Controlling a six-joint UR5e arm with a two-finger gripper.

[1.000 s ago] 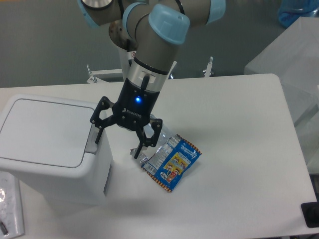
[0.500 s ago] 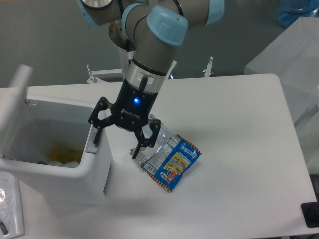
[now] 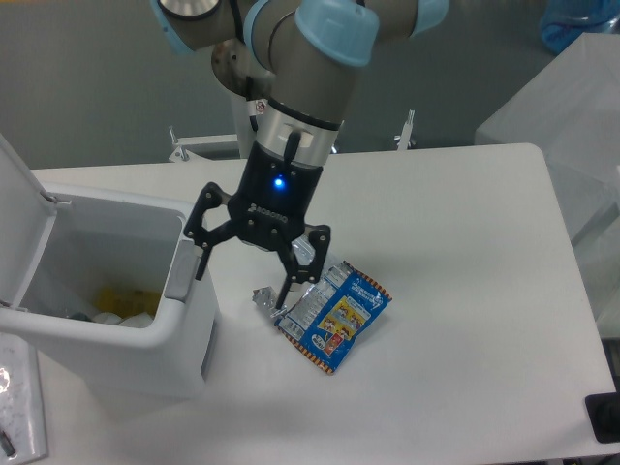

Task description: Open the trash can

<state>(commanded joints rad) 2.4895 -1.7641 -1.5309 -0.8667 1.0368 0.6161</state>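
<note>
The white trash can (image 3: 145, 339) stands at the left of the table. Its lid (image 3: 21, 228) is swung up and back at the far left. The inside shows yellow and white rubbish. The grey latch button (image 3: 182, 275) is on the can's right rim. My gripper (image 3: 242, 281) hangs open and empty just right of that rim, left finger by the latch, right finger above the wrappers.
A blue snack packet (image 3: 339, 317) and a silver wrapper (image 3: 281, 300) lie on the table right of the can, under my right finger. A clear bag (image 3: 19, 407) lies at the bottom left. A black object (image 3: 605, 417) sits at the right edge.
The lid went from shut flat to swung fully up and back. My gripper has moved slightly right and up, away from the latch.
</note>
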